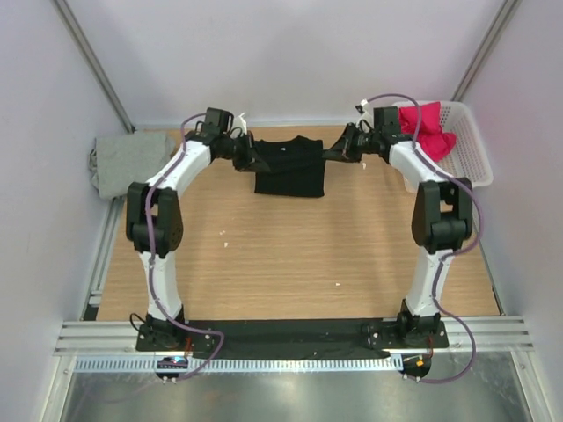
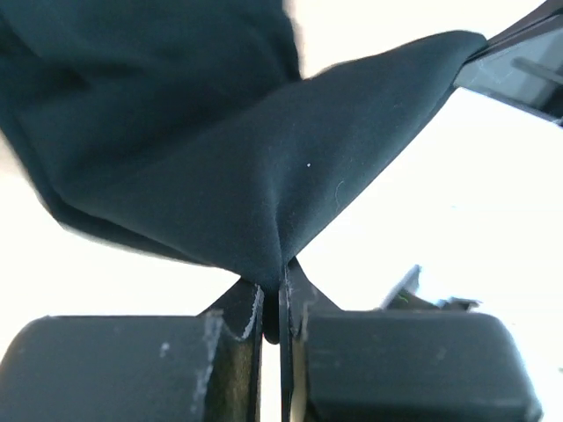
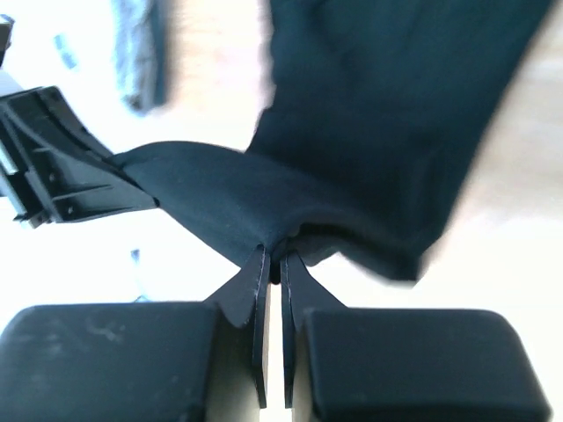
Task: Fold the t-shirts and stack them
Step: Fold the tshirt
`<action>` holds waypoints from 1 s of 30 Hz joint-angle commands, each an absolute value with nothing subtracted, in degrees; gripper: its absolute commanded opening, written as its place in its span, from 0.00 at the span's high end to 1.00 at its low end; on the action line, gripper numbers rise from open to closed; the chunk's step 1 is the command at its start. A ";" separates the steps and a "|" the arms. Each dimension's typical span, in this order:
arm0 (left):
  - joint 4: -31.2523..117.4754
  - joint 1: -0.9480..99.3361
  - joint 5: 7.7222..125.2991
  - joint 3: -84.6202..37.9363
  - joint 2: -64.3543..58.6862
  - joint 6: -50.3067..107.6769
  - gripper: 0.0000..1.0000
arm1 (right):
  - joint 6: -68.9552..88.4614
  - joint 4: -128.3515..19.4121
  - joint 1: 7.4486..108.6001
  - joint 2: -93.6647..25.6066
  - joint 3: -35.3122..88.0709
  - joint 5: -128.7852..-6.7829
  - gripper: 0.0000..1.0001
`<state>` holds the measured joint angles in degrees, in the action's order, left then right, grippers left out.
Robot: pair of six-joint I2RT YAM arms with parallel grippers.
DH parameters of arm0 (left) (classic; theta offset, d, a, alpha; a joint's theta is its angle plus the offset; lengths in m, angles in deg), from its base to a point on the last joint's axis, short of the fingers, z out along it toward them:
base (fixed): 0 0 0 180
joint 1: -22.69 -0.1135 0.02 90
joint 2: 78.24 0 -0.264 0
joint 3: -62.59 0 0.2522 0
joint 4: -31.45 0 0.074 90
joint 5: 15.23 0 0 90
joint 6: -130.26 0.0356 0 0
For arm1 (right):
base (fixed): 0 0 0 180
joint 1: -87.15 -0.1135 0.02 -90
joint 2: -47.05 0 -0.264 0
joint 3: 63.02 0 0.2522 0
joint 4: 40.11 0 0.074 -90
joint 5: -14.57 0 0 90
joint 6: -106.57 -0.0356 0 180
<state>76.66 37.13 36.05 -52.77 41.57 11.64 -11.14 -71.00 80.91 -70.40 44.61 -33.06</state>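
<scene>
The black t-shirt (image 1: pixel 288 171) hangs stretched between my two grippers at the back of the table, and its lower part reaches the wood. My left gripper (image 1: pixel 254 159) is shut on the shirt's left bottom corner, with the cloth (image 2: pixel 264 176) pinched between the fingertips of this gripper (image 2: pixel 273 286). On the right bottom corner my right gripper (image 1: pixel 335 153) is shut as well, gripping a fold of the black cloth (image 3: pixel 369 132) at its tips (image 3: pixel 281 255). A grey t-shirt (image 1: pixel 127 160) lies off the table's left edge. The magenta-red t-shirt (image 1: pixel 427 130) sits crumpled in the basket.
A white mesh basket (image 1: pixel 473 154) stands at the back right, beside the right arm. Grey walls close in the back and both sides. The wooden table top (image 1: pixel 290 255) stretches toward the arm bases, with a few small white specks on it.
</scene>
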 commanded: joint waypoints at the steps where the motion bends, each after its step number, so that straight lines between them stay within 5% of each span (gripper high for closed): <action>1: 79.66 37.02 31.36 -46.04 30.67 8.98 1.00 | -13.04 -73.47 81.26 -58.17 38.57 -30.96 0.99; 11: 82.83 39.92 30.47 -26.88 13.71 8.18 1.00 | -13.05 -78.12 78.72 -35.51 15.64 -31.65 0.99; 19: 87.03 43.52 35.30 -18.06 -1.33 12.92 1.00 | -10.60 -85.59 74.32 -19.51 8.66 -34.29 0.99; 30: 83.98 39.05 34.08 -18.14 3.03 11.09 1.00 | -11.47 -78.49 74.23 -28.43 12.88 -35.52 0.99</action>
